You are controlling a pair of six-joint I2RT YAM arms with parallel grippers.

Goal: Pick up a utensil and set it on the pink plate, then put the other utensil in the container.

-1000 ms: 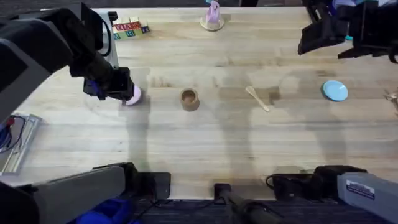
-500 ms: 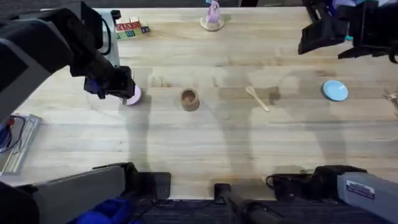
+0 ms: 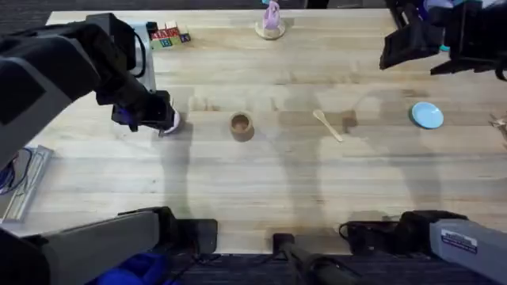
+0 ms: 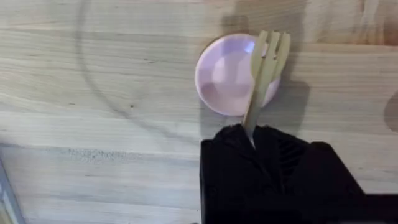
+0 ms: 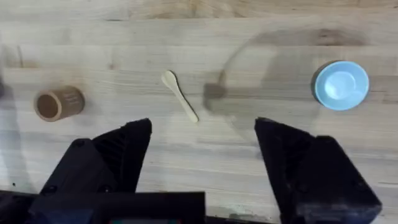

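Observation:
My left gripper (image 4: 249, 132) is shut on the handle of the light wooden fork (image 4: 265, 67). The fork's tines hang over the right part of the small pink plate (image 4: 222, 76). From overhead the left gripper (image 3: 155, 117) covers most of that plate (image 3: 173, 121). The wooden spoon (image 3: 327, 124) lies flat on the table right of centre, with the brown cylindrical container (image 3: 242, 125) upright to its left. High at the far right, my right gripper (image 5: 202, 158) is open and holds nothing. The spoon (image 5: 180, 96) and the container (image 5: 59, 104) lie below it.
A light blue plate (image 3: 427, 115) sits at the right. A pink figure on a round base (image 3: 271, 20) stands at the far edge, and lettered blocks (image 3: 166, 36) lie at the far left. A metal piece with wires (image 3: 20, 178) lies at the left edge.
The left gripper has shifted slightly over the pink plate with the fork, now covering more of it from overhead. The right arm, spoon and container have not moved.

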